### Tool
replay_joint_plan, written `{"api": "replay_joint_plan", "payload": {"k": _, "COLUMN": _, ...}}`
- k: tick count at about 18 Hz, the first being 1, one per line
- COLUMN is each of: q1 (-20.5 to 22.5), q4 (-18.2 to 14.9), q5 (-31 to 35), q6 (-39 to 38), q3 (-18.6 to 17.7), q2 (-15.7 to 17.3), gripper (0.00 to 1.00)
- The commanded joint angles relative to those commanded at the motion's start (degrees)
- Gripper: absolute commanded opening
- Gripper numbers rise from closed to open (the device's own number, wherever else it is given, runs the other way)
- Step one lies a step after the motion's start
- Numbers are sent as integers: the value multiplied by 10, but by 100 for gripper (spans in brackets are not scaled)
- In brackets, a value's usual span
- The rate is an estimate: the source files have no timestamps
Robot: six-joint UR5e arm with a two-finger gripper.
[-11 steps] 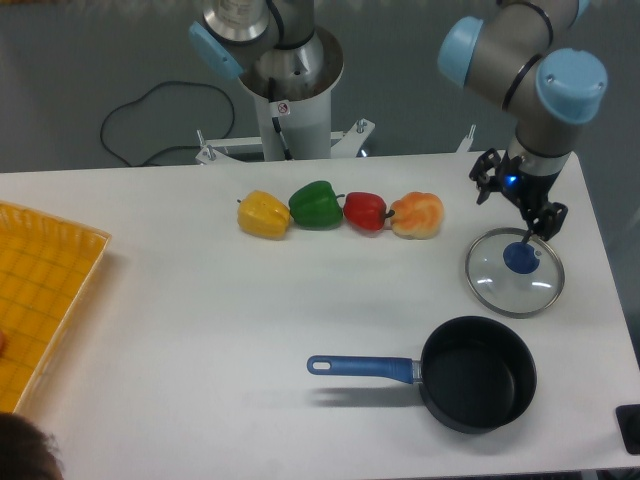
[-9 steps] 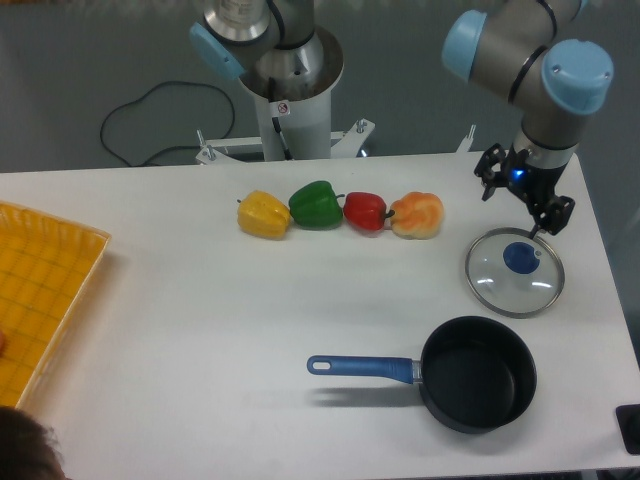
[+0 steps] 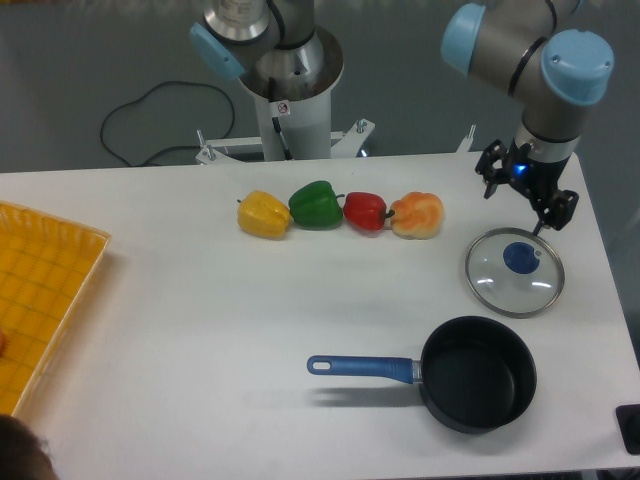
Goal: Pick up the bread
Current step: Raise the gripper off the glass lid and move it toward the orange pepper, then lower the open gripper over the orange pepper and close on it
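Fingers of the gripper (image 3: pixel 530 187) stand spread and hold nothing, hanging above the lid (image 3: pixel 514 272), up and to its right from the bread (image 3: pixel 417 215). You should swing left of the lid and come down straight over the bread, closing across its free sides, since the red pepper (image 3: pixel 365 211) touches its left. You cannot see the bread's far side, and the fingertips are too small to read finely.
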Motion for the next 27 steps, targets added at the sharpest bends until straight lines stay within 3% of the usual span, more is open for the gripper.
{"api": "replay_joint_plan", "payload": {"k": 2, "q1": 12, "q4": -1, "q5": -3, "q6": -14, "q3": -24, "q2": 16, "gripper": 100}}
{"api": "replay_joint_plan", "payload": {"k": 6, "q1": 30, "q4": 1, "q5": -41, "q6": -179, "q3": -38, "q2": 26, "gripper": 100}}
{"api": "replay_joint_plan", "payload": {"k": 7, "q1": 32, "q4": 0, "q5": -44, "q6": -191, "q3": -41, "q2": 27, "gripper": 100}}
{"api": "replay_joint_plan", "payload": {"k": 9, "q1": 30, "q4": -1, "q5": -42, "q6": -193, "q3": -56, "q2": 32, "gripper": 100}}
{"api": "replay_joint_plan", "payload": {"k": 11, "q1": 30, "q4": 3, "q5": -40, "q6": -198, "q3": -95, "q2": 54, "gripper": 100}}
{"api": "replay_joint_plan", "payload": {"k": 15, "q1": 47, "q4": 83, "q5": -39, "q6": -200, "q3": -168, "q2": 77, "gripper": 100}}
{"api": "replay_joint_plan", "payload": {"k": 17, "q1": 50, "q4": 105, "q5": -35, "q6": -199, "q3": -189, "q2": 77, "gripper": 100}}
{"api": "replay_joint_plan", "payload": {"k": 27, "q1": 50, "q4": 132, "q5": -31, "q6": -200, "q3": -207, "q2": 48, "gripper": 97}}
